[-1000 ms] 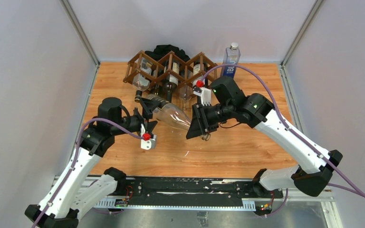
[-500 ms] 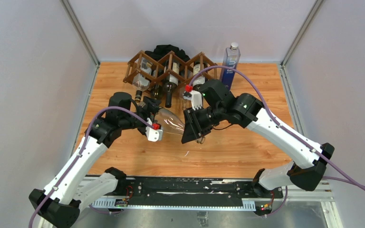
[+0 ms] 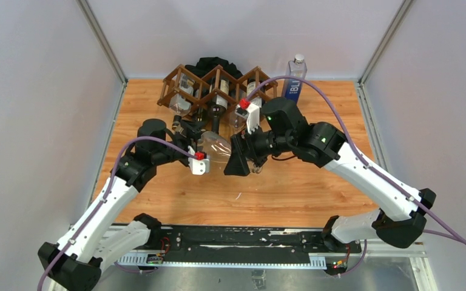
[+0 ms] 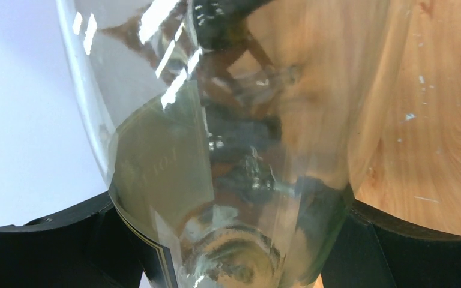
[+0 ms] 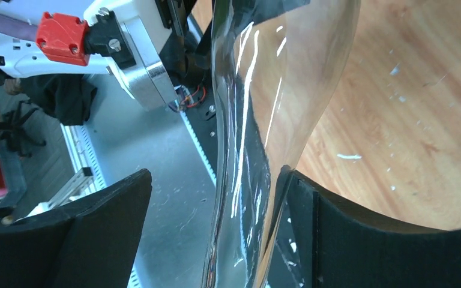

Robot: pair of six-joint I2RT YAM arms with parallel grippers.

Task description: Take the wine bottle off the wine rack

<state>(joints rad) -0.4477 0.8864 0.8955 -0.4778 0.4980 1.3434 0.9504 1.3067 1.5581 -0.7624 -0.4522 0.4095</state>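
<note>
one wine bottle [image 3: 215, 147] end behind right gripper [image 3: 236, 162]

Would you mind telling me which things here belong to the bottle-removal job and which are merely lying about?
Job in hand: clear glass wine bottle, between the two arms; dark brown wooden lattice wine rack.
Lying about: tall blue-labelled clear bottle at the back; black cloth heap behind the rack; other bottles in the rack.
</note>
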